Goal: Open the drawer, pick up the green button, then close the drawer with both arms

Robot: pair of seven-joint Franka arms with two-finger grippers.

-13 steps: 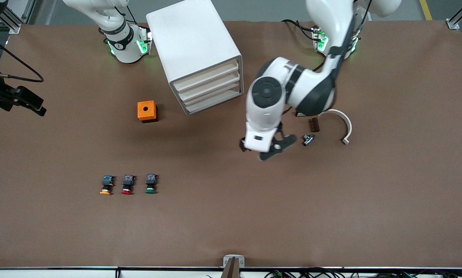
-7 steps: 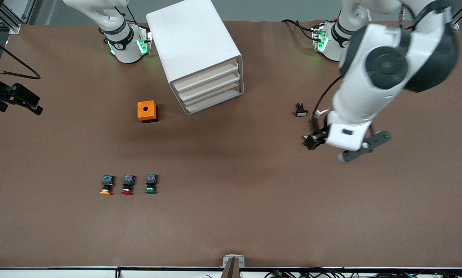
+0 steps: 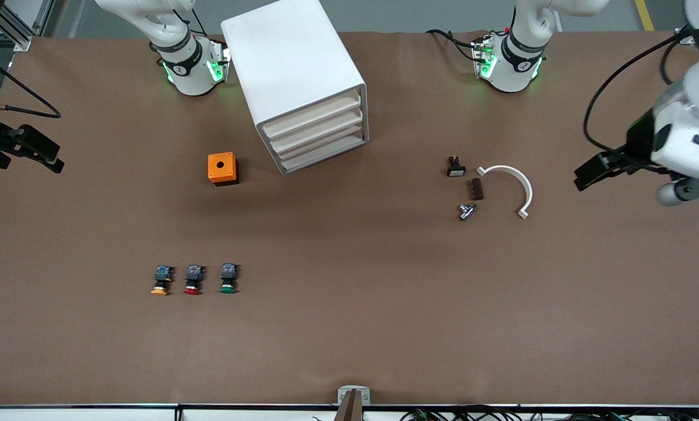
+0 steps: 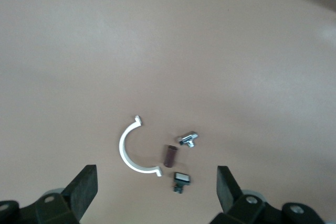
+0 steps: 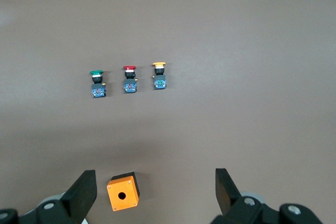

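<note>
The left end effector (image 3: 618, 166) hangs open and empty over the left arm's end of the tabletop (image 3: 349, 327). The right end effector (image 5: 155, 192) waits open. The drawer (image 3: 325, 153) is shut; the button (image 3: 228, 279) lies on the tabletop, nearer the camera.

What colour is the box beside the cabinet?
Orange box, with a dark hole on top; clearest in the right wrist view.
</note>
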